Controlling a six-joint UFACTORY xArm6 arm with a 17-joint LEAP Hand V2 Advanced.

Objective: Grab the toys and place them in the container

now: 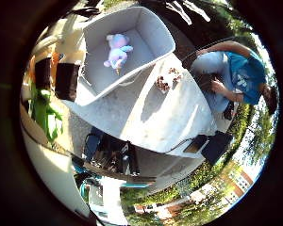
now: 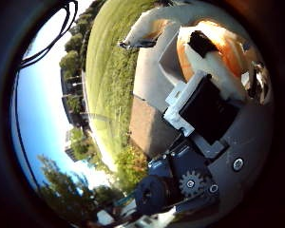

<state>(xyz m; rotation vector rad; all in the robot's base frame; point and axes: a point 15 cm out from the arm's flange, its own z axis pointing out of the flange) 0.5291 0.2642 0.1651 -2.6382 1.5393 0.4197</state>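
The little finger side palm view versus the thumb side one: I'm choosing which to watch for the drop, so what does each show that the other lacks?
Only the little finger side view shows the grey container with a purple plush toy lying inside it, the white table it stands on, and a small brown toy on that table. Only the thumb side view shows a lawn. Both show the hand close up against an orange and green toy, plus trees and buildings.

The small brown things [image 1: 166, 81] on the bench [image 1: 165, 122] are too small to identify. An orange and green toy [image 2: 218, 52] is partly hidden behind the hand [image 2: 204, 109].
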